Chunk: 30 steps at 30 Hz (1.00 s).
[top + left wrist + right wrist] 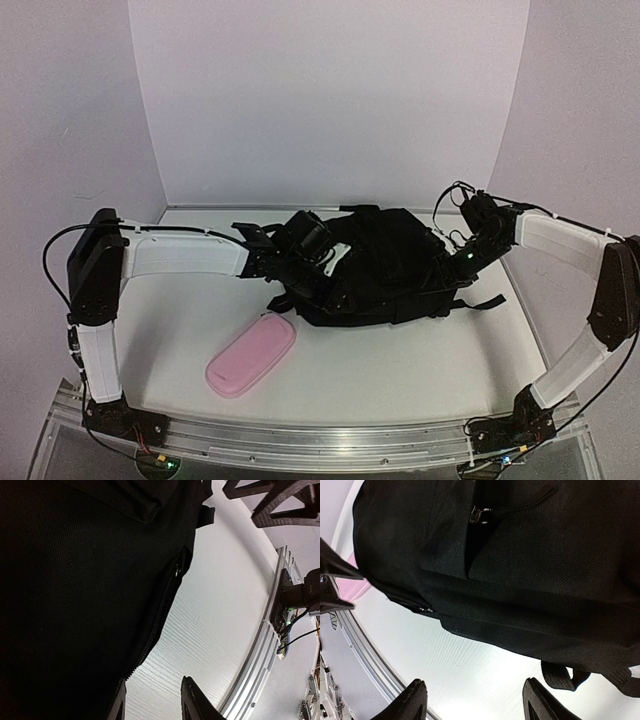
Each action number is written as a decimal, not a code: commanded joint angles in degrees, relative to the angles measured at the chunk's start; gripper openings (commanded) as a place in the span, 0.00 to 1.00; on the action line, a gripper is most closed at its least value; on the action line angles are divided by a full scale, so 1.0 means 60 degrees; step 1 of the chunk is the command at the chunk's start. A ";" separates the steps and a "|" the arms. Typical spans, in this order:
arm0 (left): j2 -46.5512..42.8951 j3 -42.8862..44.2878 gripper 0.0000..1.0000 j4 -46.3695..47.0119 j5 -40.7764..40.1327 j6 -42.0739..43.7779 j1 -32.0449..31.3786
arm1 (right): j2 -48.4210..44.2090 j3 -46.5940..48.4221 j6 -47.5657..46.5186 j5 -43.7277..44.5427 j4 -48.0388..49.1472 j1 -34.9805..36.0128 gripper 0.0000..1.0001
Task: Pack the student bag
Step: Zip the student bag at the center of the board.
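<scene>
The student bag (390,262) is a black fabric backpack lying flat at the table's middle back. My left gripper (322,272) is at the bag's left edge. In the left wrist view the left gripper (152,705) is open, with bare table between its jaws and one finger right beside the bag's (75,605) zipped edge; a zip pull (177,570) shows there. My right gripper (447,268) is at the bag's right side. In the right wrist view the right gripper (476,702) is wide open and empty, just off the bag's (520,570) edge, near a strap loop (560,677).
A pink zip pencil case (252,355) lies on the table in front of the bag, to the left; a sliver of it shows in the right wrist view (360,587). The aluminium rail (320,440) runs along the near edge. White walls enclose the back and sides.
</scene>
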 commanded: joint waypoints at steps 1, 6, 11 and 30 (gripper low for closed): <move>0.0483 0.0819 0.36 -0.0058 -0.0136 -0.0078 0.0008 | -0.0028 -0.0164 -0.0174 -0.0252 -0.0050 -0.0025 0.65; 0.0961 0.1220 0.30 -0.0098 0.0008 -0.0226 0.0015 | 0.0138 -0.0280 -0.0207 -0.0330 -0.0027 -0.0026 0.63; 0.1393 0.1588 0.25 -0.0200 -0.0031 -0.0316 0.0014 | 0.0295 -0.0355 -0.0200 -0.0414 0.0015 -0.0025 0.60; 0.2462 0.2500 0.26 -0.0170 0.0784 -0.0667 -0.0030 | 0.0391 -0.0374 -0.0097 -0.0537 0.0119 -0.0024 0.58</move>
